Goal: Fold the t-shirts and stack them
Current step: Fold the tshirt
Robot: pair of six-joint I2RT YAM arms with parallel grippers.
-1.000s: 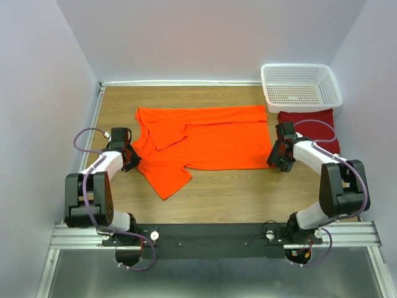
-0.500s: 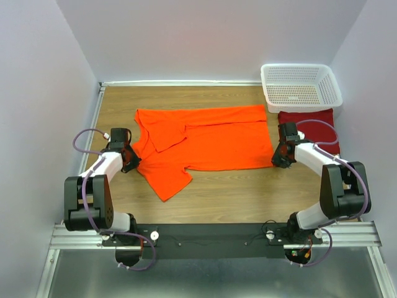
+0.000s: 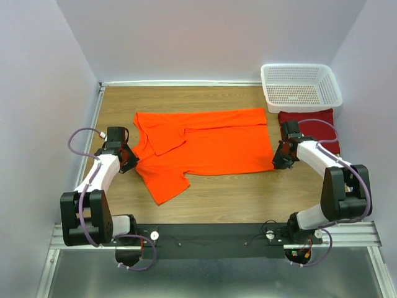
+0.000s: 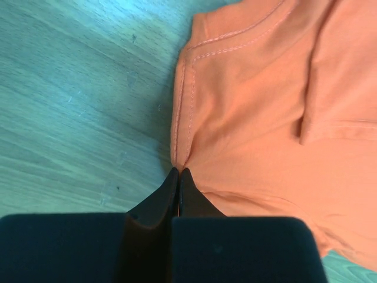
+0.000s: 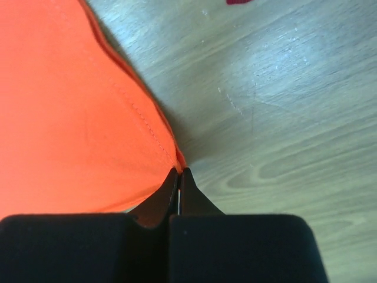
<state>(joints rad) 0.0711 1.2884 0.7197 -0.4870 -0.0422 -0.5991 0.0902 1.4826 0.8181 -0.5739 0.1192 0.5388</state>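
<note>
The bright orange t-shirt lies spread across the wooden table, one sleeve folded over its upper left and the other sleeve sticking out at the lower left. My left gripper is shut on the orange t-shirt at its left edge, near the shoulder seam. My right gripper is shut on the orange t-shirt at its lower right hem corner. The dark red t-shirt lies as a folded rectangle at the right, partly behind the right arm.
A white mesh basket stands at the back right, just beyond the dark red t-shirt. Walls close in the table on the left, back and right. Bare wood runs between the shirt and the arm bases.
The right gripper has closed on the shirt's lower right corner. The left arm has drawn its edge a little up and to the left, and the lower hem has shifted toward the front.
</note>
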